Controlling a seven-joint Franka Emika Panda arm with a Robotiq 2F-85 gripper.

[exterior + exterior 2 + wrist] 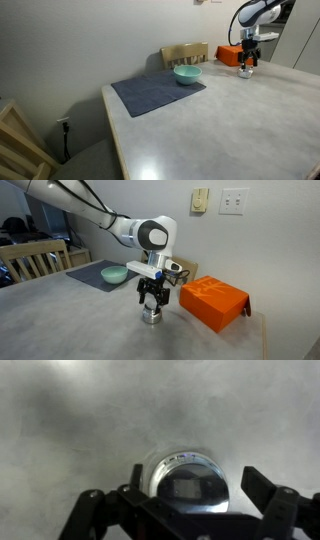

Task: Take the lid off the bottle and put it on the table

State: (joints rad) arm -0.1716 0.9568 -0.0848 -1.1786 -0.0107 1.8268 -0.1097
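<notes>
The bottle (pixel 185 482) is a small squat silver container standing on the pale table (pixel 230 130). It also shows in both exterior views (pixel 151 316) (pixel 246 71). My gripper (pixel 190 490) hangs straight above it, open, with one dark finger on each side of the bottle's top, not closed on it. It shows in both exterior views (pixel 150 302) (pixel 247 62). In the wrist view the bottle's round top looks dark and glossy with a pale rim. I cannot make out the orange lid clearly; no orange shows on the bottle in any view.
A big orange box (pixel 213 302) lies close beside the bottle, also seen behind it (pixel 229 55). A teal bowl (pixel 187 74) sits on a dark placemat (pixel 157 92). Wooden chairs stand at the table's edges (pixel 35 258).
</notes>
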